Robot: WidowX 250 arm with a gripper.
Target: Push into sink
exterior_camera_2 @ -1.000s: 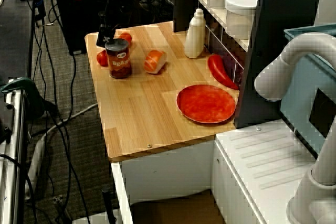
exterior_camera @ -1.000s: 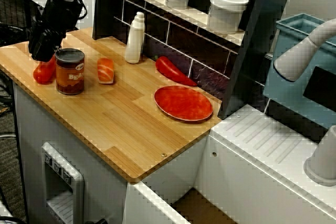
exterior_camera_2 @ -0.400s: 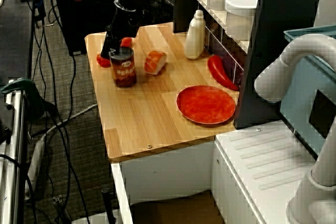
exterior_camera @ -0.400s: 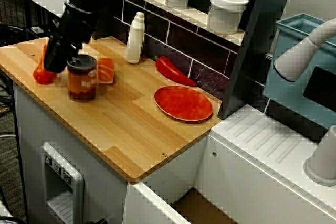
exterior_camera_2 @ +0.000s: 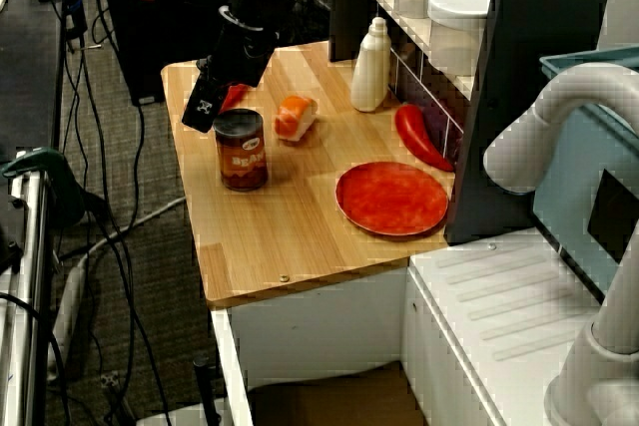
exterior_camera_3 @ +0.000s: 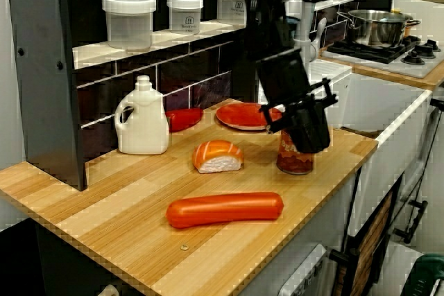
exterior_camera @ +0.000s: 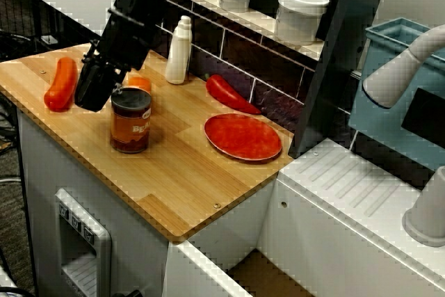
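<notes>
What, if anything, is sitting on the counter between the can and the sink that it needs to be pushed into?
The red plate lies on the counter beside the line from the can to the sink, toward the wall. The strip along the front edge looks bare. The gripper is right behind the can, with nothing between them.

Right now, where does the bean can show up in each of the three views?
View from the counter's front corner: can left of centre, just right of the gripper.
View from higher up, floor side: can upper left of centre, near the counter's left edge.
Low view from the counter's far end: can right of centre, partly behind the gripper.
Shared landmark: the red plate.
</notes>
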